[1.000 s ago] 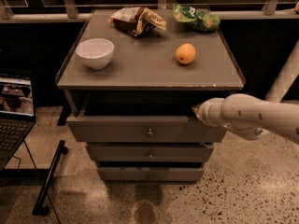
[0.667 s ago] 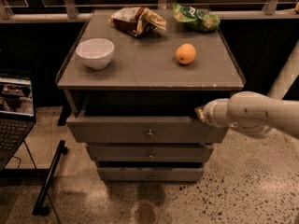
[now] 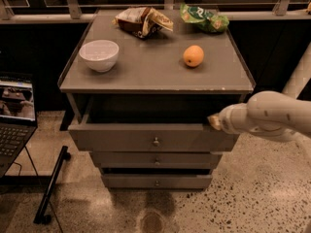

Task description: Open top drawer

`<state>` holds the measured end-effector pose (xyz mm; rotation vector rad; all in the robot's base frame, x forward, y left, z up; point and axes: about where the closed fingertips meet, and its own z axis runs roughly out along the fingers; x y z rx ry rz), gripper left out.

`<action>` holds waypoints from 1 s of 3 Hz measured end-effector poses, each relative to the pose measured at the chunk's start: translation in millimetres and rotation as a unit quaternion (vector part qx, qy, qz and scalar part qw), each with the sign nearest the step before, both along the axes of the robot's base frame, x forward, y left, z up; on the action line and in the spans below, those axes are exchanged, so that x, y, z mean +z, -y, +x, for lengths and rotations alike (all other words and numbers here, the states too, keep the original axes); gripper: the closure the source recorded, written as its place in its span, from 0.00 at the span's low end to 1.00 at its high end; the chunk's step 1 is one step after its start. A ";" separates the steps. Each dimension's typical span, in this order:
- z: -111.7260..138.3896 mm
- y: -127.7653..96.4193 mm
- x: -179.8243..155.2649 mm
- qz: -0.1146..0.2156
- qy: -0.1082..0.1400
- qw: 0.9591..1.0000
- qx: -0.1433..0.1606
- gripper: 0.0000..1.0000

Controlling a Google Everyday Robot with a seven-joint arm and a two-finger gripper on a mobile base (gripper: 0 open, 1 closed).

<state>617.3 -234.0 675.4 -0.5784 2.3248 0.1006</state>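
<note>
Over the last second the drawer [image 3: 121,139] has come a little further out from under the front edge of the counter [image 3: 146,76]. The gripper [image 3: 214,122] has shifted with it, slightly forward and to the right. We read this as the pull doing its work: the drawer is already well open, and little of the task seems left.

The gripper sits below the counter's front right corner, at the right end of the drawer's top rim. It is closed, but we cannot tell whether it grips the rim or only rests against it.

The drawer front is a flat matte grey panel with a small round knob [image 3: 156,141] at its centre. It stands clearly forward of the two lower drawers [image 3: 156,160], with a dark gap showing behind its rim.
</note>
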 end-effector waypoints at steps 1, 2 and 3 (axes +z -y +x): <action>-15.4 18.6 -2.7 0.010 -0.025 1.000 -0.011 1.00; -14.9 18.0 -2.3 0.009 -0.024 1.000 -0.011 1.00; 3.3 7.1 -2.4 -0.015 -0.021 1.000 0.010 1.00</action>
